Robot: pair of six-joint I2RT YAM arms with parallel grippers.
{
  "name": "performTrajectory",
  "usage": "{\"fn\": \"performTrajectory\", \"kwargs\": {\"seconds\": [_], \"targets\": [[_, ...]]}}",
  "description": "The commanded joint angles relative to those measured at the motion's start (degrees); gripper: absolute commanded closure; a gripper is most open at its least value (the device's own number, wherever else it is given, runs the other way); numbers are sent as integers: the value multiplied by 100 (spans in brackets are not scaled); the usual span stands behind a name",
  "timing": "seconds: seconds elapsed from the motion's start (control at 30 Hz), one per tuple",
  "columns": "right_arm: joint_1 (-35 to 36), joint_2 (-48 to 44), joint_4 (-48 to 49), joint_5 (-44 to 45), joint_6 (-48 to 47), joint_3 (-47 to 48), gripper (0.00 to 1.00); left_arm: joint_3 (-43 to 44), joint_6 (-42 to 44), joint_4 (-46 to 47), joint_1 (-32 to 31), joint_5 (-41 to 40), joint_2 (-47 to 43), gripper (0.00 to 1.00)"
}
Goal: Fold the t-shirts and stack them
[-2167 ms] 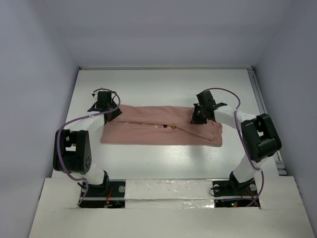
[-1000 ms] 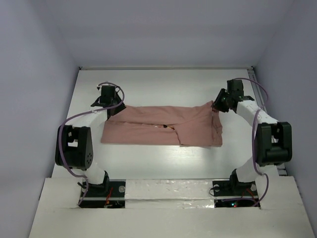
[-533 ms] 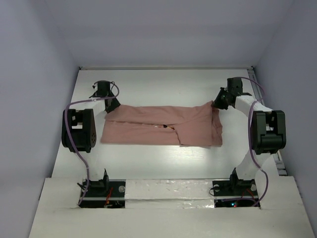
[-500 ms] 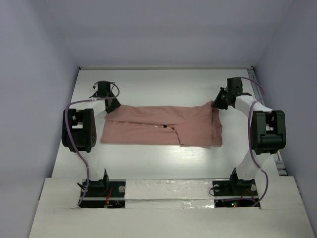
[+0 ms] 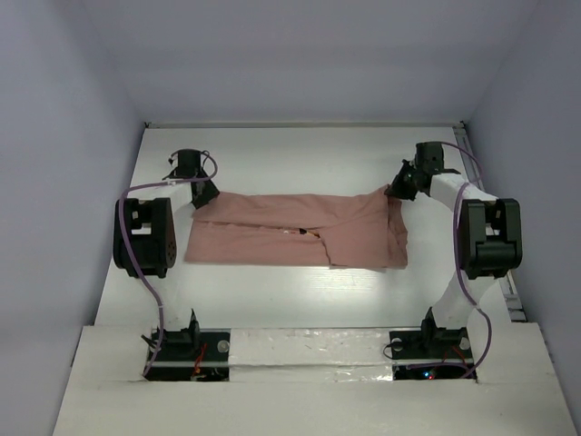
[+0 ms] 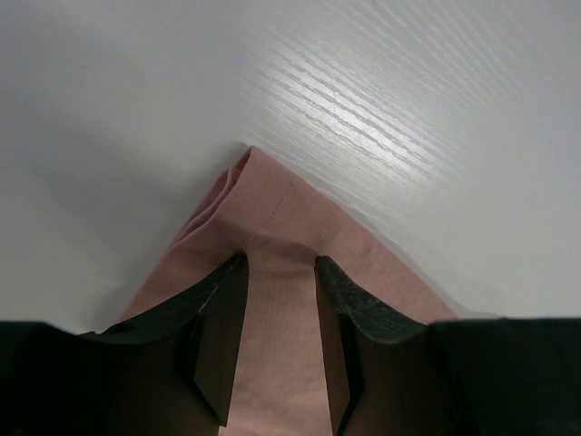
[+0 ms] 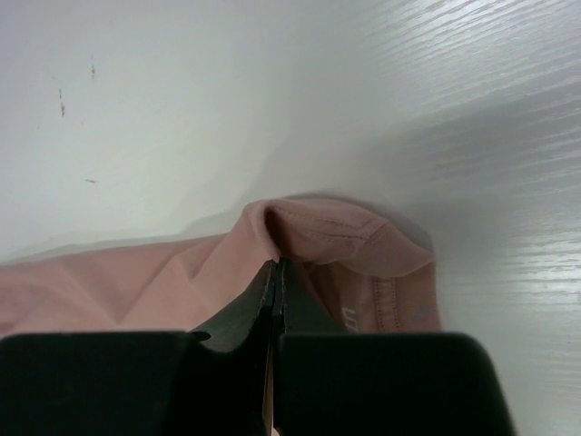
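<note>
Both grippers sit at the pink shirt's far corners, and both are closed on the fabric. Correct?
Not quite. Only the right gripper is shut on the t-shirt. The left wrist view shows the left gripper open, its fingers apart with the corner fabric lying flat between them. Both do sit at the far corners.

Seen from overhead, the pink t-shirt [image 5: 272, 243] has a chest graphic [image 5: 307, 233] that is only a speck, too small to make out. In the right wrist view, pale lettering [image 7: 350, 316] is too blurred to read. There the right gripper [image 7: 273, 265] hides the fold it pinches. The left wrist view's bottom edge cuts the cloth off.
</note>
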Motion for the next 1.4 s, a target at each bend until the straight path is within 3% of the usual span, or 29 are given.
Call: {"fn": "performTrajectory", "kwargs": {"seconds": [0.0,0.4,0.73,0.83,0.9,0.93,1.0,1.03,1.2,1.37], "targets": [[-152,-53,195,178,80,316,100,-81,-48,-59,171,-116,-37,66],[-390,183,-16,610,-131,958,100,-450,-162,29,532,-55,-213,67],[-390,386,-253,671,-166,1239,70,-424,-110,21,532,86,-467,64],[-390,-26,-298,453,-122,873,65,-371,-49,-15,532,95,-765,52],[-312,-577,-183,128,-78,442,69,-371,-22,-41,532,8,-942,46],[-154,-773,-148,39,26,-83,79,-388,-4,-41,532,-28,-1160,45],[22,-1307,36,-119,132,-656,83,-476,31,-41,532,-159,-1381,44],[110,-1459,80,-181,255,-920,92,-520,48,-50,402,-212,-1573,44],[821,-1961,353,-454,528,-2091,94,-976,119,3,94,-433,-1883,44],[823,-1909,354,-51,757,-2654,100,-1153,22,64,93,-187,-1532,44]]}}
